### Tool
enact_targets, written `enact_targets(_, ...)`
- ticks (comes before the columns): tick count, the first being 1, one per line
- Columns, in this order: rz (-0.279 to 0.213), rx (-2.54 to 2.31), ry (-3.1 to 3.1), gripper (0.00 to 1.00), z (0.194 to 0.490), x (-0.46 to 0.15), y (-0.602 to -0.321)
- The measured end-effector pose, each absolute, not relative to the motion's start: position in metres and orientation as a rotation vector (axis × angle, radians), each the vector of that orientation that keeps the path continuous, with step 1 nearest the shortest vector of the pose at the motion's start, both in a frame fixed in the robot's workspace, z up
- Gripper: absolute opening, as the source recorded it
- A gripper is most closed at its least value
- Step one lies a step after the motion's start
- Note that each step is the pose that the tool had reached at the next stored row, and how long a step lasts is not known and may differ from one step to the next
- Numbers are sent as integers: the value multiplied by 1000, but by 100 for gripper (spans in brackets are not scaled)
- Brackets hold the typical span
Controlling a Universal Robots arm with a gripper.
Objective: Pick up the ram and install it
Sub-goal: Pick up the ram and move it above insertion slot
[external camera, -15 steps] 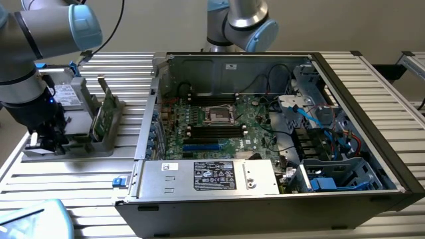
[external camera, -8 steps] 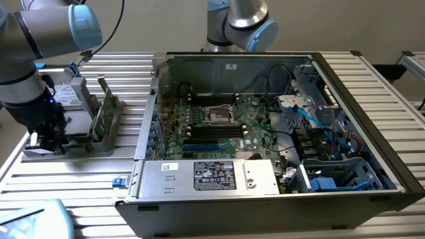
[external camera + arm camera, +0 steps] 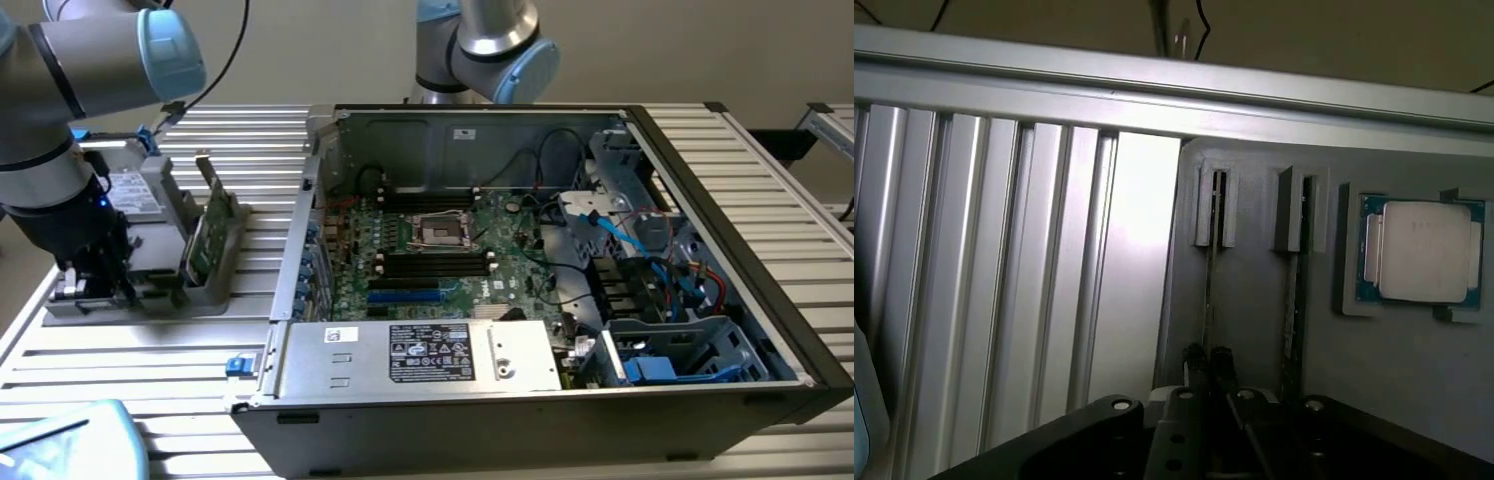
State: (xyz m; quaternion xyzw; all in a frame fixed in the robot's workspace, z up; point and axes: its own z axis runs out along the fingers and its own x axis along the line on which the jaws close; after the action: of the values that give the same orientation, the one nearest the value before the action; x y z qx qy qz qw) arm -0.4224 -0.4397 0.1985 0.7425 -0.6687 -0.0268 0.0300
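Observation:
Two thin rams stand edge-on in slots of a grey holder. My gripper is down at the holder, its two dark fingertips pressed close on either side of the ram. The second ram stands free in the neighbouring slot. In the exterior view my gripper sits low over the holder's end on the exterior view's left, and my arm hides the ram it grips. The open computer case lies to the exterior view's right, with black memory slots on its green motherboard.
A square silver processor rests in a holder pocket beside the rams. A green board stands upright in the holder, and a labelled silver drive lies behind it. A second arm rises behind the case. Cables and drive cages fill its right side.

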Motion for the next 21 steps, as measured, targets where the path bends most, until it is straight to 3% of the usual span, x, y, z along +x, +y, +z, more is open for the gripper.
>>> enact_targets(21,-85,2288,-2063,13,198,-422,-440)
